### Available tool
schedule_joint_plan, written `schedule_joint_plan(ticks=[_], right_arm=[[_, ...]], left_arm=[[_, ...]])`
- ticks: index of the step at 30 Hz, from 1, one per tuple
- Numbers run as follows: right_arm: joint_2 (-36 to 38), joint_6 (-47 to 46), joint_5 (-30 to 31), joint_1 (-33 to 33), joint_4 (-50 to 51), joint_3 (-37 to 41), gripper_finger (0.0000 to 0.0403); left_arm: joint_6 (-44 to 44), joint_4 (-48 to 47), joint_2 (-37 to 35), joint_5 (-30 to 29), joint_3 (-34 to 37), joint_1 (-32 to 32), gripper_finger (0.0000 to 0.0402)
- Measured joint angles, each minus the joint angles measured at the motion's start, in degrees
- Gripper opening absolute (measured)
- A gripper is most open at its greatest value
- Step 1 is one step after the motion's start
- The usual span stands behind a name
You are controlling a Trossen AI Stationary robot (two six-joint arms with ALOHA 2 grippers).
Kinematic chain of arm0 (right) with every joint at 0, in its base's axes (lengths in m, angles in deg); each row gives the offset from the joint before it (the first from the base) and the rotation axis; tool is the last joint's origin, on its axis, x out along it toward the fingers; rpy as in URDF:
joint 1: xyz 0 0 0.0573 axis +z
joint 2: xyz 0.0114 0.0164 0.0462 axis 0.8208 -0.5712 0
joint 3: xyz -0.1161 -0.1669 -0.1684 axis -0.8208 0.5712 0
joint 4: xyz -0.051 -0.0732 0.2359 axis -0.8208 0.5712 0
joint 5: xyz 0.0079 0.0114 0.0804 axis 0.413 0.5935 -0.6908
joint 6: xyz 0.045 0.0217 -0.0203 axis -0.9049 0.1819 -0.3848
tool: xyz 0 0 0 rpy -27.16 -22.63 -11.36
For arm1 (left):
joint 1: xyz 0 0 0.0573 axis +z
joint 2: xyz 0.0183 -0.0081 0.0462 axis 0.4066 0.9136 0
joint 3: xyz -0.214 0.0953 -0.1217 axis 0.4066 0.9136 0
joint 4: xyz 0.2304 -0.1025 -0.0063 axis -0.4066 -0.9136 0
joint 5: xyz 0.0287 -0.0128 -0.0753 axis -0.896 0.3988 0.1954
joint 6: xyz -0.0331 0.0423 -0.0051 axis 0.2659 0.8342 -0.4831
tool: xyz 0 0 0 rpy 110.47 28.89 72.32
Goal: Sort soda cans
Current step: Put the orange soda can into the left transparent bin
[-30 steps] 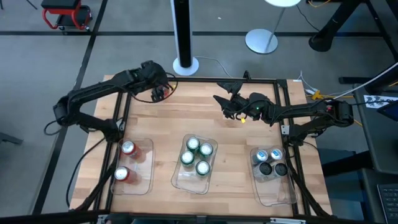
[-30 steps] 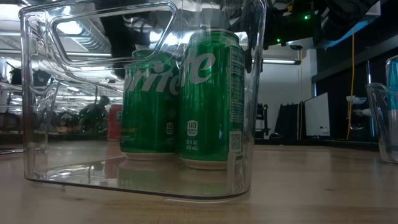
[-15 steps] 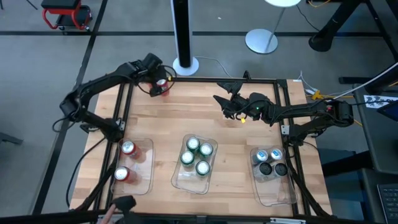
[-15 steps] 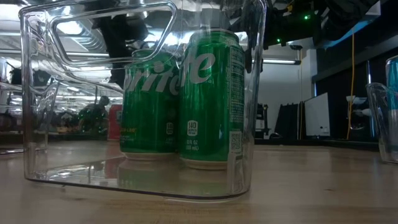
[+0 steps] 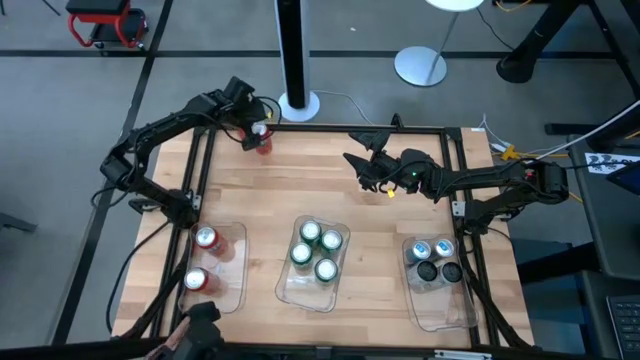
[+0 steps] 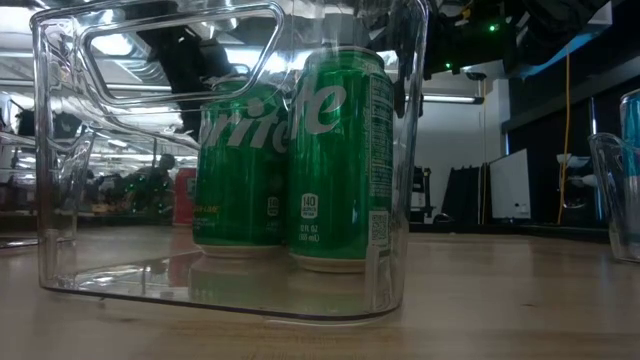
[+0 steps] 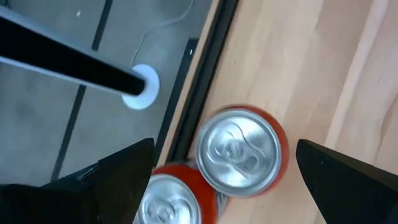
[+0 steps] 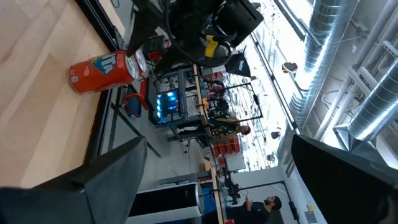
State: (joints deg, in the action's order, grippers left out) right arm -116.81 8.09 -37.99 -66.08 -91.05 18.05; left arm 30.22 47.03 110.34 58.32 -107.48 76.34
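Wooden slatted table (image 5: 330,190), black-framed, seen from above.

Left clear plastic rectangular tray (image 5: 232,290): held two red soda cans with silver tops (image 5: 206,238), one behind the other.

Middle clear plastic rectangular tray (image 5: 290,290): held four green soda cans with silver tops (image 5: 310,232), grouped close; in the low view two of them (image 6: 340,160) stood upright behind the tray's clear wall.

Right clear plastic rectangular tray (image 5: 450,310): held four cans, two silver-blue soda cans (image 5: 420,250) at the back, two dark soda cans (image 5: 428,271) in front.

Far left corner of the table: two more upright red cans (image 5: 263,138), touching each other just beside the black frame rail; the left wrist view showed both silver tops (image 7: 239,149).

Left gripper (image 5: 250,122): hung over that corner pair, fingers (image 7: 118,177) spread wide on either side of the cans, gripping nothing.

Right gripper (image 5: 362,165): at the far middle of the table, well apart from every tray, fingers (image 8: 112,171) wide apart and empty.
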Motion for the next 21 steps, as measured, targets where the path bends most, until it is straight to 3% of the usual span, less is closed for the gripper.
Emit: schedule_joint_plan(ticks=[9,21], right_arm=[[0.0,0.0,0.0,0.0,0.0,0.0,0.0399],[0.0,0.0,0.0,0.0,0.0,0.0,0.0399]], left_arm=[[-0.9,0.6,2.6,6.6,0.0,2.6,0.0379],[-0.7,0.8,8.0,6.5,0.0,2.6,0.0379]])
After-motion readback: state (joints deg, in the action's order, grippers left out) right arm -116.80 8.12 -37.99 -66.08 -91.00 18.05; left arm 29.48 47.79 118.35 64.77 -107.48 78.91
